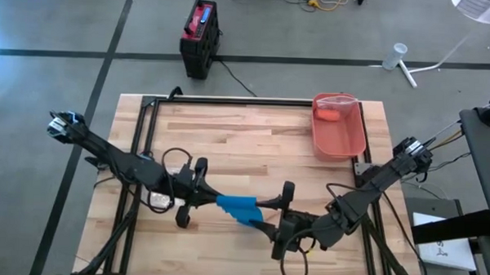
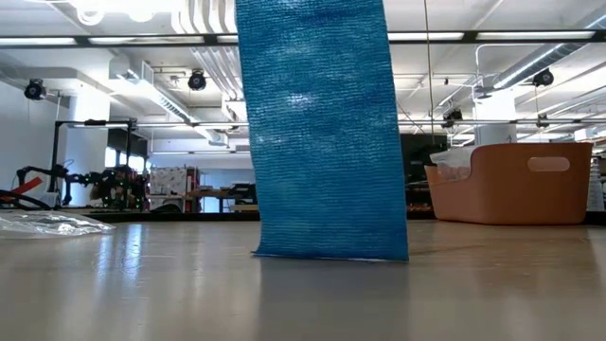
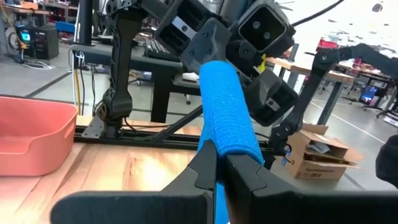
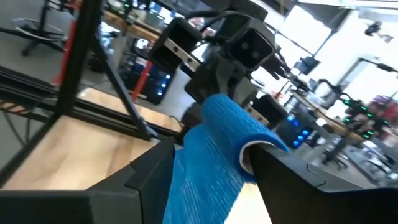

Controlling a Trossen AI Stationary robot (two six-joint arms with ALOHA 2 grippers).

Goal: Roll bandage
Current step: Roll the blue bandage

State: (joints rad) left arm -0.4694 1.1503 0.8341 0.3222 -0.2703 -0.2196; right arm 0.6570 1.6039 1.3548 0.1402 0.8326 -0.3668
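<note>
Near the front of the wooden table (image 1: 253, 146), the blue bandage (image 1: 241, 208) is strung between the two arms, its loose end hanging down to touch the tabletop in the low view. The left gripper (image 3: 219, 163) has its jaws pressed together on one end of the bandage, while the right gripper (image 4: 211, 165) sits just across from it with its jaws well apart, the partly rolled end lying between them and draped over one finger. Farther back, near the right rear corner, stands a salmon-pink bin (image 1: 340, 124).
</note>
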